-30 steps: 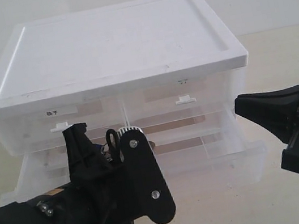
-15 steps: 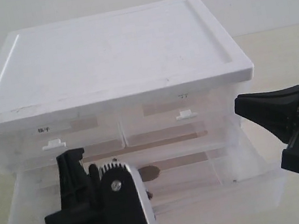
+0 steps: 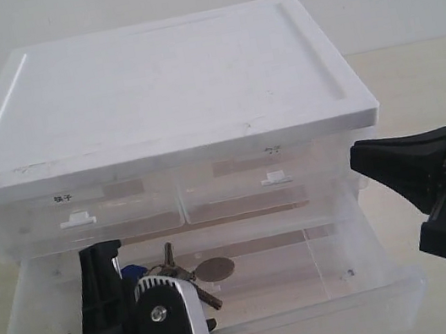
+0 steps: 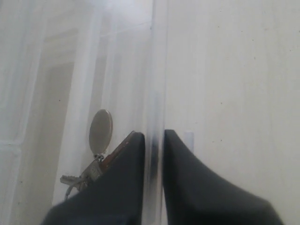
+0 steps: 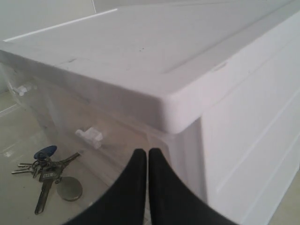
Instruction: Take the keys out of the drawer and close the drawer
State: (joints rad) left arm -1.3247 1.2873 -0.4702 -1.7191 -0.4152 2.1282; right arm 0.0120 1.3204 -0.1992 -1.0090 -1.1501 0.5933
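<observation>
The middle drawer (image 3: 331, 301) of the translucent cabinet stands pulled far out. The keys (image 3: 185, 274) lie on its floor left of centre, with the blue fob (image 3: 128, 275) and the round disc (image 3: 217, 268) beside them. My left gripper (image 4: 153, 137) is shut on the drawer's thin front wall (image 4: 155, 70), one finger inside and one outside; the disc (image 4: 101, 131) lies just past the inner finger. My right gripper (image 3: 360, 158) hangs shut and empty beside the cabinet's right front corner. Its wrist view shows the keys (image 5: 44, 174) in the open drawer from above.
The cabinet has a flat white top (image 3: 158, 83) and two half-width top drawers with tab handles (image 3: 77, 218) (image 3: 274, 178), both closed. A clear divider (image 3: 315, 247) partitions the open drawer on the right. Beige table (image 3: 422, 74) surrounds the cabinet.
The drawer has slid further out toward the camera with my left gripper holding its front wall. The keys, hidden behind the arm before, now show. The right gripper has not moved.
</observation>
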